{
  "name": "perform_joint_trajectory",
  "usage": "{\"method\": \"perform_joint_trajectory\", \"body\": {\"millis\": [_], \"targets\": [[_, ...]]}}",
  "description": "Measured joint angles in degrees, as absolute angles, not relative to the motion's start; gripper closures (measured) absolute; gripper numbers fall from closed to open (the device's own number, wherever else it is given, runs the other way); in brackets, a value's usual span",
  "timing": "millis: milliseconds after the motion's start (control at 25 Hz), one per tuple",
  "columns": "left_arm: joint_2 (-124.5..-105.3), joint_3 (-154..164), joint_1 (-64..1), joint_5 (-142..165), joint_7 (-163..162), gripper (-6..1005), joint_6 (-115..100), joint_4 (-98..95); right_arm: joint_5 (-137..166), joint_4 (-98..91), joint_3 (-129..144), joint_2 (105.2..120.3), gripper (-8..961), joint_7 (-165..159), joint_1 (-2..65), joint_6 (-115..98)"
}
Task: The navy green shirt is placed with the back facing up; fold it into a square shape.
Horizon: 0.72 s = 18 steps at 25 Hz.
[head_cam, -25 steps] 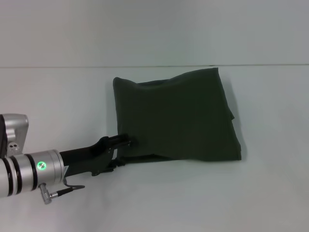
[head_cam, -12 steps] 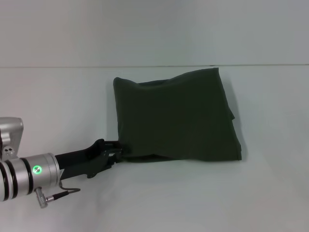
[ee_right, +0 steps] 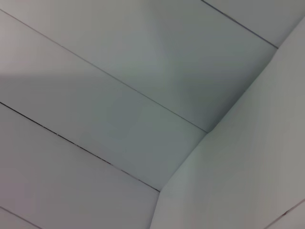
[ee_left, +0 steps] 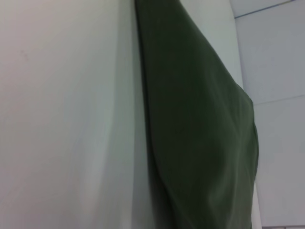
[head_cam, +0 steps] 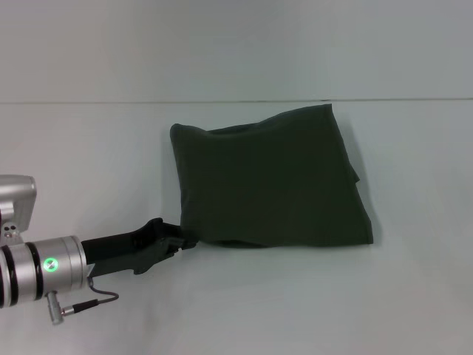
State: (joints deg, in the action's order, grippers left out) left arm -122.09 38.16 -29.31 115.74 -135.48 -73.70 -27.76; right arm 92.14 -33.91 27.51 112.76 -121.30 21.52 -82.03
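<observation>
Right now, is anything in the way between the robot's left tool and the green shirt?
No, nothing visible is. The left tool sits right at the near-left corner of the navy green shirt, with only bare white table around them. The right tool is out of view.

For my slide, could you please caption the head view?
Left pincer at the near-left corner of the folded navy green shirt.

The navy green shirt [head_cam: 270,181] is a plain dark olive green — no lettering or pattern shows on its upper face. The table [head_cam: 89,163] is pale grey-white. The left gripper [head_cam: 181,240] is matte black, on a silver arm [head_cam: 41,270] banded in black with a small green light.
</observation>
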Motion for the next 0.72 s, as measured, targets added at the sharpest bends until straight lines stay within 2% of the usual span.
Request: {"method": "perform_joint_trajectory", "body": {"millis": [120,360,720], "targets": [[-121.86,38.0,-29.3,116.4,-134.9,968,-74.1,-27.8,92.0,-33.4,27.5,112.75,54,-121.4,21.4,-82.1],[-121.81,37.8,-28.8,119.4,-134.5,937,-76.5,-28.9,92.1,-33.3,27.5,112.69,54,-121.6,21.4,-82.2],[-120.91,34.7,-23.2,121.9,-137.2,890,-82.1,-35.5,92.2,-32.6,27.5,112.68,54,-121.6,21.3,-82.3]]}}
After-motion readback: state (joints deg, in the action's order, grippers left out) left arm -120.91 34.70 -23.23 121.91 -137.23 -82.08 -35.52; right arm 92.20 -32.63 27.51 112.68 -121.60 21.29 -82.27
